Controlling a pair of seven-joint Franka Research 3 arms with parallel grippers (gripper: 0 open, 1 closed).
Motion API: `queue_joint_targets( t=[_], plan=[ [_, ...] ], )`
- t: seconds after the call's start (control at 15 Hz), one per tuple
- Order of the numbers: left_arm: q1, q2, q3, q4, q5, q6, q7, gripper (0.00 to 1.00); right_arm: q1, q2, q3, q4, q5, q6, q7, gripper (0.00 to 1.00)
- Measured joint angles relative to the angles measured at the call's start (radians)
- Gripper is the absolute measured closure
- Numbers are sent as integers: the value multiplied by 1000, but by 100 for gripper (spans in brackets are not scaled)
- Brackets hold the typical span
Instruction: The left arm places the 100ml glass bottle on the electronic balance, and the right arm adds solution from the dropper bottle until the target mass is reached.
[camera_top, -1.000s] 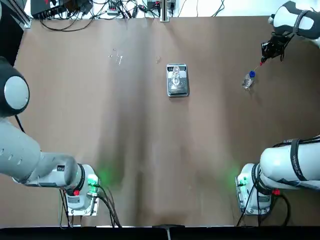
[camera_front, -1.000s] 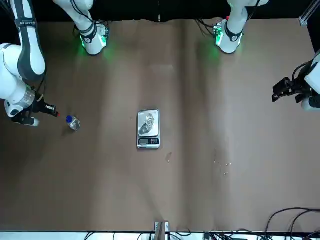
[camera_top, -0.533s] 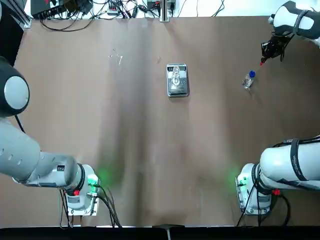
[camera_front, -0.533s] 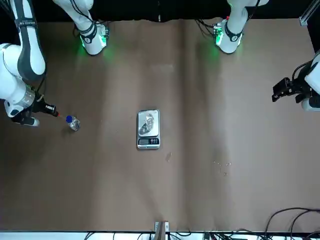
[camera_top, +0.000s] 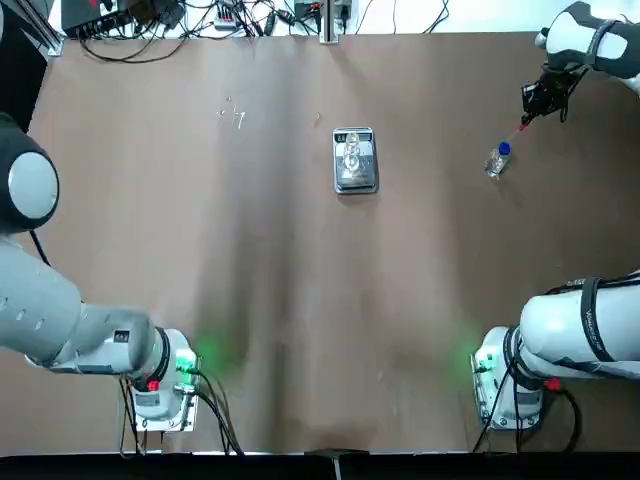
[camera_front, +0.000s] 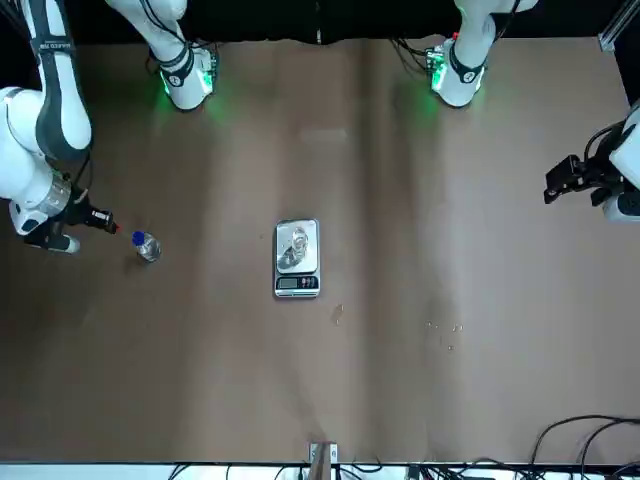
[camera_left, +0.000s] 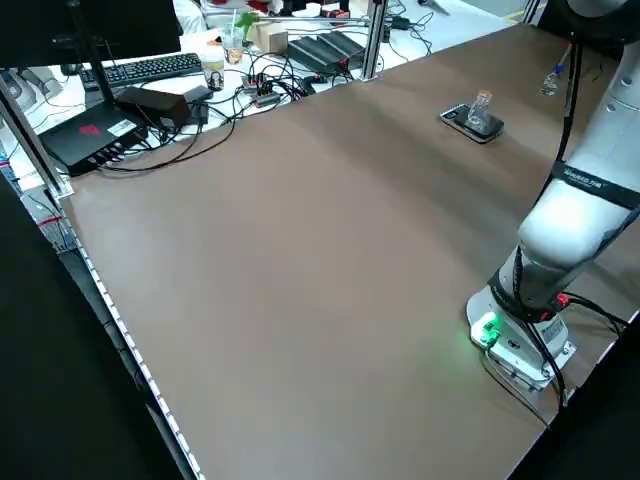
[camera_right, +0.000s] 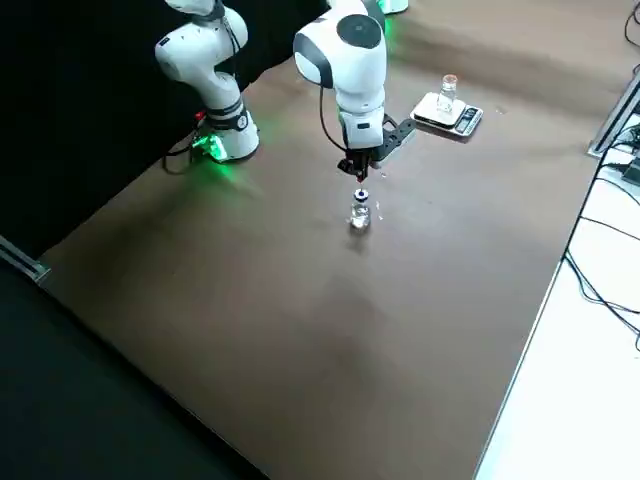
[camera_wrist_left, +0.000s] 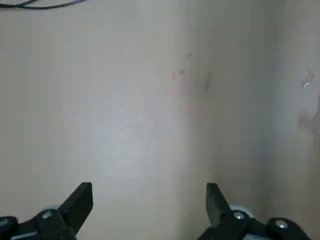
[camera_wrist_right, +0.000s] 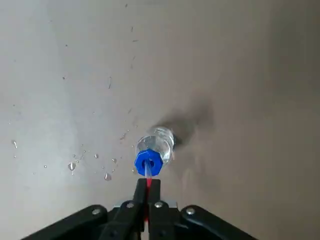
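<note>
right gripper (camera_wrist_right: 148, 186) pinches the red dropper bulb (camera_wrist_right: 148, 183) right above the blue-capped bottle (camera_wrist_right: 155, 149); an off-line pull could tip it. left gripper (camera_wrist_left: 150, 197) is spread, idle, well apart from the glass bottle (camera_right: 447, 94) on the balance (camera_right: 426, 112).

Brown table (camera_top: 330, 300), top view. Droplets (camera_top: 237, 117) at 11 o'clock. Balance (camera_top: 355, 184) flat, just past 12. Blue-topped bottle (camera_top: 496, 163) upright at 2. Arm bases: left base (camera_top: 165, 405) at 8 o'clock, right base (camera_top: 495, 400) at 4.
</note>
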Motion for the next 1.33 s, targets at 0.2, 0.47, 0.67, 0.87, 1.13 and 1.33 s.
queue_joint_targets(
  t=[0.2,0.47,0.67,0.87,1.13,1.33],
  plan=[
    [0,0,0,0,0,0,0,0,4,0,3,0,-2,0,-1,96],
    [0,0,0,0,0,0,0,0,7,0,4,0,-18,0,-1,96],
    [0,0,0,0,0,0,0,0,7,0,4,0,-25,-1,-1,96],
    [0,0,0,0,0,0,0,0,7,1,4,0,-26,-1,-1,96],
    [0,0,0,0,0,0,0,0,7,3,4,3,-33,0,-1,96],
    [0,0,0,0,0,0,0,0,5,8,1,6,-61,1,-1,96]
  ],
)
